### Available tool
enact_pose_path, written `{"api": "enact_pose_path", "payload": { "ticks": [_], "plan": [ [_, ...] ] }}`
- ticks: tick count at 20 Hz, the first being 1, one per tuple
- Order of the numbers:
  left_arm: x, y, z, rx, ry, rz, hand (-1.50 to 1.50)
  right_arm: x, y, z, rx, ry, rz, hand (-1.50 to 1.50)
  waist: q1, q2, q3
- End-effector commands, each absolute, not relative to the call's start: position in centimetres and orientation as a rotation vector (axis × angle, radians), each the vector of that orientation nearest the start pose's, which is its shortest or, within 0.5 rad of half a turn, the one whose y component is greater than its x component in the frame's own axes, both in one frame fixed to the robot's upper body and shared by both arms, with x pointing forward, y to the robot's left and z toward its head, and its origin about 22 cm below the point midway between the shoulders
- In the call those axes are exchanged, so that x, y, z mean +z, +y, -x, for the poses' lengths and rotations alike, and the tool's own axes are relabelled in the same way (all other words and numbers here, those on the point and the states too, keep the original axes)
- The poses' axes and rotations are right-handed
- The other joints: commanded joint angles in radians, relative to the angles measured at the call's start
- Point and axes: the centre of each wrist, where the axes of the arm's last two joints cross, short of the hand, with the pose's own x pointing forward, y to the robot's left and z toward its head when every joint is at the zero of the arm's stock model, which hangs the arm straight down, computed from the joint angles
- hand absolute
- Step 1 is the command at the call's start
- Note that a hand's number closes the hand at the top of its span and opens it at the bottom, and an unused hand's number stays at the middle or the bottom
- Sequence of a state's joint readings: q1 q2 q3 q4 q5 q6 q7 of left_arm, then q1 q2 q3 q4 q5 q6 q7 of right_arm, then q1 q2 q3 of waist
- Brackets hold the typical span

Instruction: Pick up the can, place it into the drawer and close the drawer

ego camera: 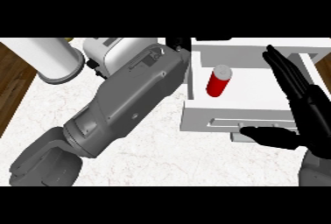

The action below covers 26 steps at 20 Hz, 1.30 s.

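Red cylindrical can with a pale grey top (218,82) is inside the open white drawer (258,98), in its left part, just beside the left wall. From my head view it looks upright or nearly so, its pale top pointing towards the far side. Nothing is touching it.

I see the right hand (315,122) at the right edge of the view, spread wide. Its straight black fingers (287,72) run along the right side of the drawer, well apart from the can. The thumb (271,135) sticks out to the left, across the drawer's front panel and over the end of the grey handle slot (226,121).

The grey left forearm (123,105) crosses my view from lower left up to the top centre, and it covers part of the drawer's left edge. Of the left hand (179,43) I get only a small black patch at the end of the forearm, near the drawer's far left corner. I cannot tell what state it is in.

On the white marbled counter (161,157), at upper left, there is a large white cylinder (48,59). A white rounded appliance (113,50) is just beside it, partly behind the forearm.
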<state>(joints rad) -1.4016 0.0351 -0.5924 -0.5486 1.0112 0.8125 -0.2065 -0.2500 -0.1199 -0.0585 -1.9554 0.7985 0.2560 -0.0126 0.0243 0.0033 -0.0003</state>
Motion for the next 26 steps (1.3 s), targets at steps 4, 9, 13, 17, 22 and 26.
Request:
{"api": "enact_pose_path", "payload": {
  "ticks": [4,9,13,17,22,26],
  "plan": [
    [20.6,1.9,-42.7,0.16,-1.709,-0.005,-1.5,13.8,-21.1,-31.8,1.052,-1.846,0.879,-1.5,0.01,-0.002,0.0],
    [20.0,2.5,-42.2,0.149,-1.7,-0.02,-1.5,8.7,-18.7,-34.0,1.173,-1.755,0.986,-1.5,0.02,0.0,0.001],
    [19.3,4.0,-42.1,0.179,-1.703,-0.038,-1.5,7.6,-17.5,-37.2,1.16,-1.724,1.014,-1.5,0.02,0.003,0.001],
    [20.4,7.2,-42.2,0.167,-1.714,-0.048,-1.5,4.0,-18.9,-37.7,1.159,-1.664,1.051,-1.5,0.024,0.0,0.001],
    [21.1,8.9,-42.1,0.174,-1.715,-0.072,-1.5,3.8,-17.5,-40.1,1.16,-1.624,1.152,-1.5,0.031,0.004,0.001],
    [21.6,9.5,-41.8,0.168,-1.709,-0.063,-1.5,1.9,-18.9,-40.3,1.145,-1.643,1.193,-1.5,0.025,0.006,0.002]
  ]
}}
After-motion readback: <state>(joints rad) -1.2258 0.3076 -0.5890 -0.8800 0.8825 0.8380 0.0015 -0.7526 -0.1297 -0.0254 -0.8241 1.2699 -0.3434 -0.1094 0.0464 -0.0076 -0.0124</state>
